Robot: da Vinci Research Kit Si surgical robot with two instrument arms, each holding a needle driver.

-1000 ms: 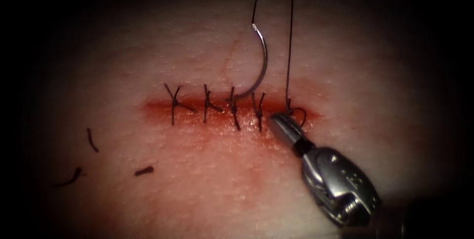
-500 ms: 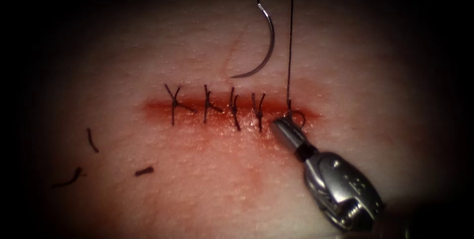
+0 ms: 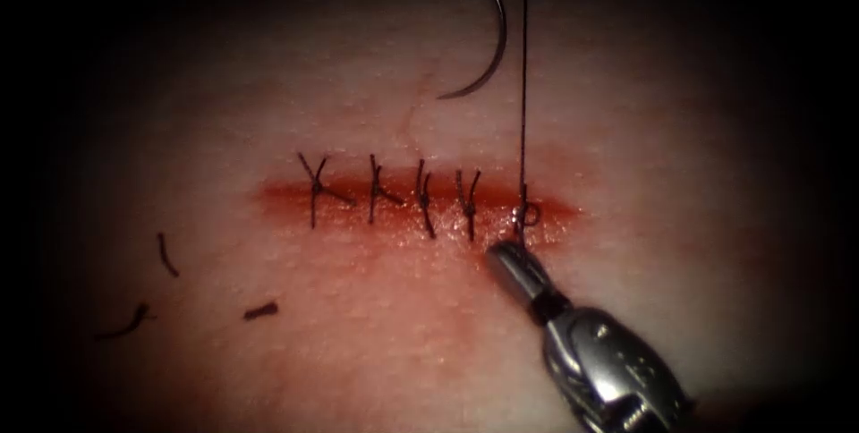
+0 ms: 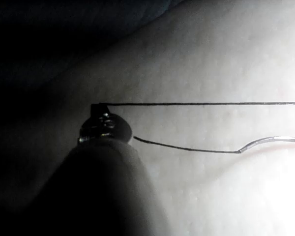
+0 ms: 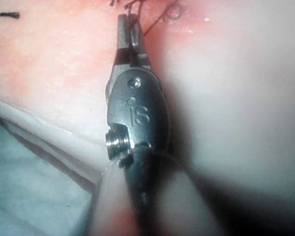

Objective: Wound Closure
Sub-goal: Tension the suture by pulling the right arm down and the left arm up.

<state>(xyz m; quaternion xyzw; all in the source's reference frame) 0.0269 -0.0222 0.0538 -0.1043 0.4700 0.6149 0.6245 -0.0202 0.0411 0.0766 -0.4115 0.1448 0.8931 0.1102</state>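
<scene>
While needle point(image 3: 490, 39) hangs free above tissue point(image 3: 268, 84), both grippers clamp thread point(image 3: 523, 84).

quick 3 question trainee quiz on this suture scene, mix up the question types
1. True or false: the needle is in the tissue.
2. The right tool, seen in the endoscope view, has its jaws shut on: A) the needle B) the thread near the loop at the cut C) a cut end of thread.
3. How many finished stitches lie left of the loop?

Key
1. False: it hangs free above the cut, on the thread.
2. B.
3. Four. In the left wrist view, the left tool holds the taut thread.
</scene>
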